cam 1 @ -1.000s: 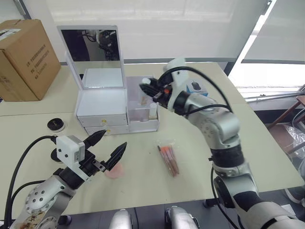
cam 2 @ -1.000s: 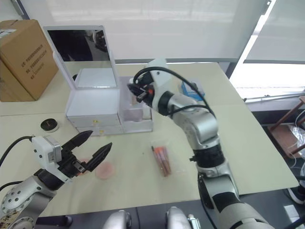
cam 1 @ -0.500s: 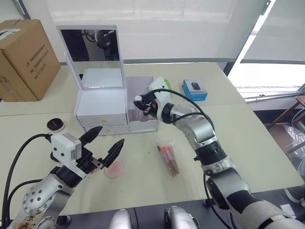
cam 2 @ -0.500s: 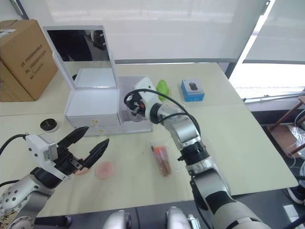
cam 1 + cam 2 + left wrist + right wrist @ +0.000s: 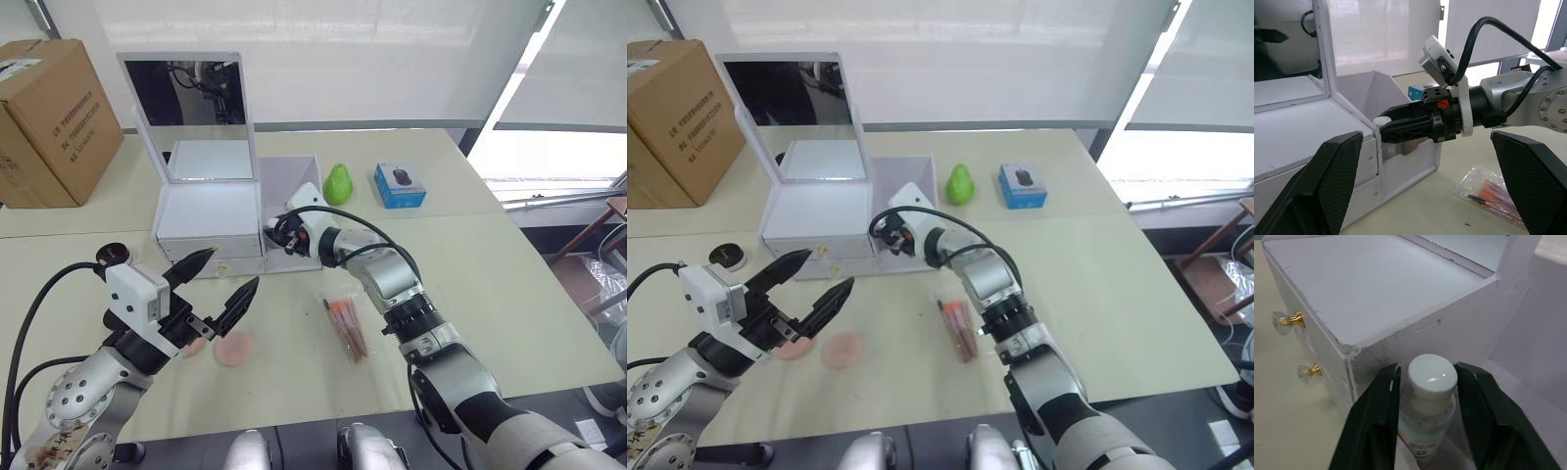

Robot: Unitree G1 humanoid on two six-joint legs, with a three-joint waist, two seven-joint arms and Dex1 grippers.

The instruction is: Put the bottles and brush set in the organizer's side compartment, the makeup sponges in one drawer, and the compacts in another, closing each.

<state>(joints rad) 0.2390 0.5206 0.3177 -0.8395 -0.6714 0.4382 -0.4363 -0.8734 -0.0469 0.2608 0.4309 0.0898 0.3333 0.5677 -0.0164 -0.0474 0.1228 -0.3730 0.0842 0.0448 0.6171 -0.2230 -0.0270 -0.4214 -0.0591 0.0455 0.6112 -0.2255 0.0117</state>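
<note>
Nearby, a green pear point(image 5: 338, 184) and blue box point(image 5: 400, 184)

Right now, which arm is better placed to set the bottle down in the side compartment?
The right: its gripper holds the bottle already over the side compartment. The left gripper hovers open above the table.

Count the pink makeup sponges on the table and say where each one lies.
2. One sponge lies bare on the table in front of the organizer; the other sponge is partly hidden beneath the left gripper.
</note>
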